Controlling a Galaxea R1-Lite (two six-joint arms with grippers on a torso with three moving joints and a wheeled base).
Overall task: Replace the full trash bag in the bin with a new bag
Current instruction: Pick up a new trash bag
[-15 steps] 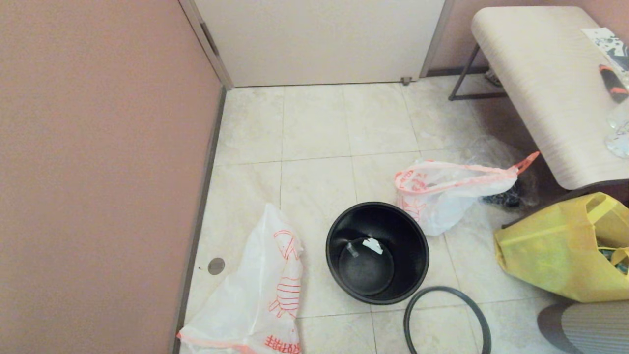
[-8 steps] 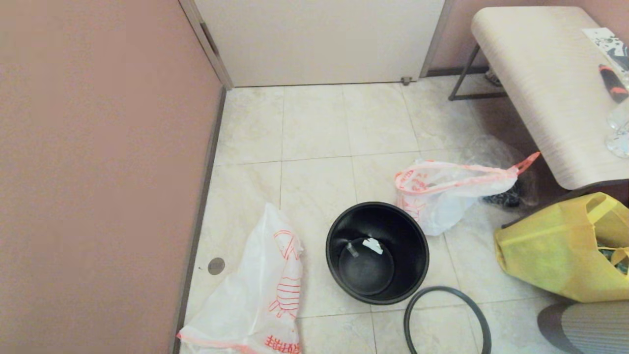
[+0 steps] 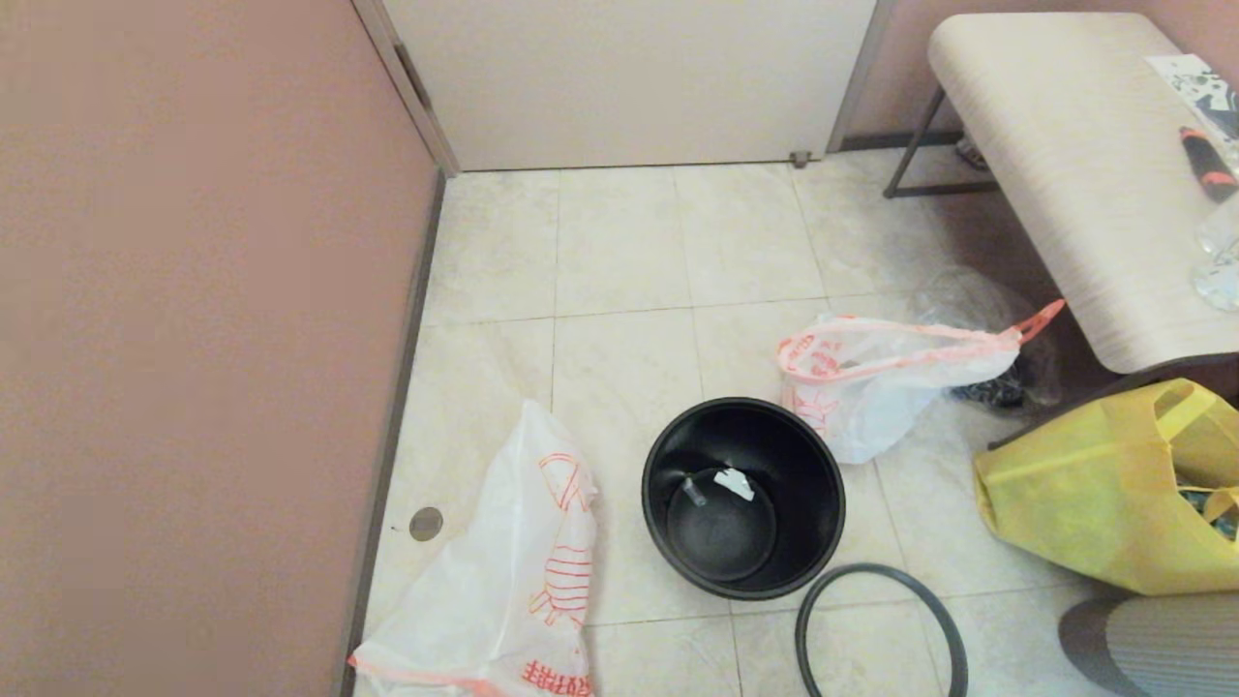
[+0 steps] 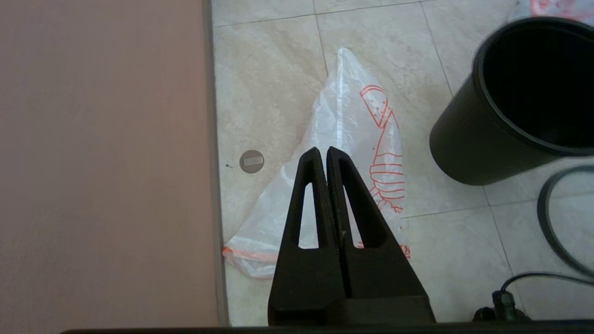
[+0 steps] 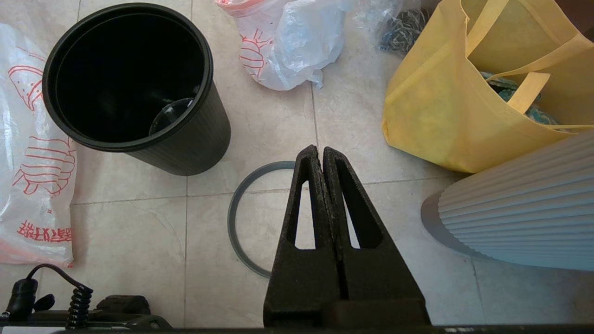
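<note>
The black bin (image 3: pixel 743 496) stands upright on the tiled floor with no bag in it; a small white scrap lies at its bottom. Its dark grey rim ring (image 3: pixel 879 631) lies flat on the floor beside it. The new bag (image 3: pixel 513 571), limp and white with orange-red drawings, lies flat to the bin's left near the wall. A bulging matching bag (image 3: pixel 886 373) sits behind the bin to the right. My left gripper (image 4: pixel 323 150) hangs shut above the new bag (image 4: pixel 352 139), holding nothing. My right gripper (image 5: pixel 320 150) hangs shut above the ring (image 5: pixel 241 218), also holding nothing. Neither gripper shows in the head view.
A yellow bag (image 3: pixel 1103 484) stands at the right beside a ribbed white object (image 5: pixel 524 208). A bench (image 3: pixel 1074 165) fills the far right. The pink wall (image 3: pixel 194 339) runs along the left, with a closed door (image 3: pixel 629 77) behind. A round floor plug (image 3: pixel 426 524) sits near the wall.
</note>
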